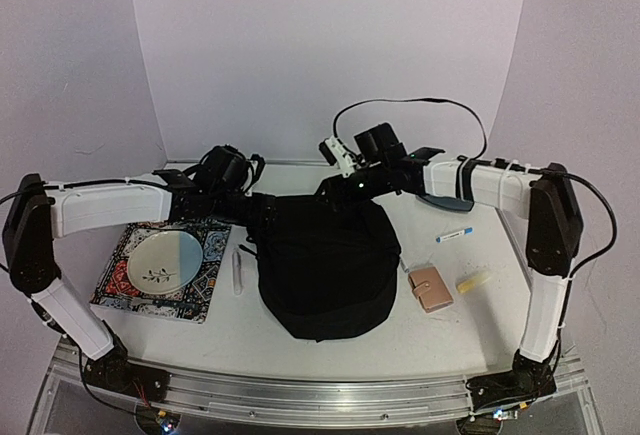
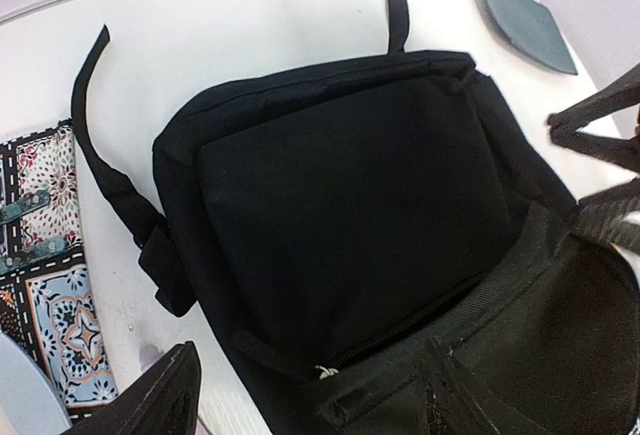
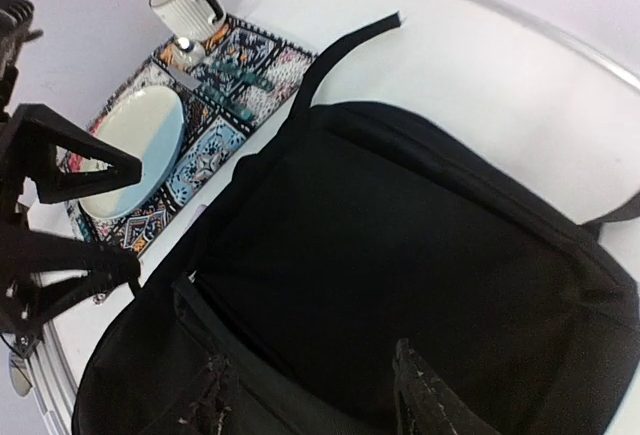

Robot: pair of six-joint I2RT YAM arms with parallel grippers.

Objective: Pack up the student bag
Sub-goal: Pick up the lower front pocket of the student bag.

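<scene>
The student bag (image 1: 325, 265) is a black fabric backpack lying flat in the middle of the table, its top end toward the far side. My left gripper (image 1: 262, 213) is at its far-left corner and my right gripper (image 1: 340, 187) at its far edge. In the left wrist view my left gripper (image 2: 310, 403) stands open over the bag (image 2: 340, 215), close to a zip line. In the right wrist view my right gripper (image 3: 315, 405) is open too, with only the bag's fabric (image 3: 400, 255) below its fingers. Neither gripper holds anything.
A patterned placemat (image 1: 205, 290) with a pale plate (image 1: 167, 260) lies at the left, and a white mug (image 3: 185, 0) stands beyond it. A pale pen (image 1: 237, 270) lies beside the bag. At the right are a pink wallet (image 1: 432, 288), a yellow piece (image 1: 473, 280), a marker (image 1: 455, 235) and a dark blue-grey tray (image 2: 525, 20).
</scene>
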